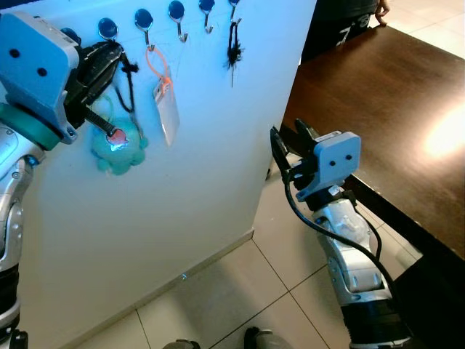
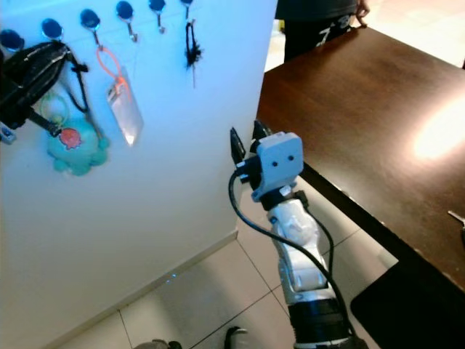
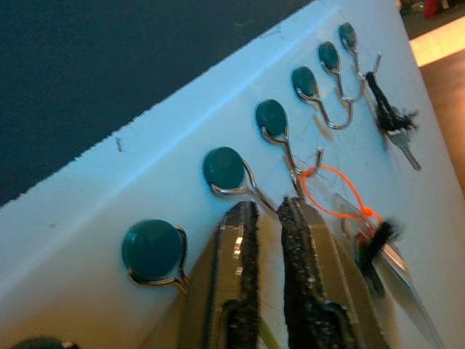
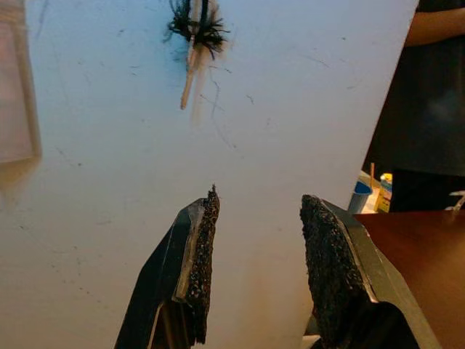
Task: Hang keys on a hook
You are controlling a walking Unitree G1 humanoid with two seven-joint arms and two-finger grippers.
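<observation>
I see a white wall (image 1: 182, 189) across most of the head views, with a dark wooden table (image 1: 392, 94) to its right and pale floor tiles (image 1: 240, 298) below. At the table's far end a person in dark clothes (image 2: 320, 25) stands with a hand on the tabletop.

My right arm (image 1: 349, 247) reaches up from the lower right, elbow bent, forearm rising toward the wall's corner. The right gripper (image 1: 290, 142) points up and slightly toward the wall, its jaws spread apart and empty; through its wrist camera the two fingers (image 4: 200, 269) frame bare wall.

My left arm (image 1: 29, 80) is raised high at the left, wrist turned in to the wall. The left gripper (image 3: 265, 240) is right up at the row of hooks (image 3: 272, 120), fingers nearly closed with a thin gap between them. I cannot tell whether it has hold of anything.

The keys are on a teal plush keyring (image 1: 116, 145), which hangs flat against the wall just below that gripper; a green loop runs up from it, and a separate black cord hangs beside the fingers. I cannot make out whether the cord sits on a hook.

Next along, a clear badge on an orange loop (image 1: 163, 102) hangs from a hook, and farther right a black tassel with a key (image 1: 234, 51) hangs from another.
</observation>
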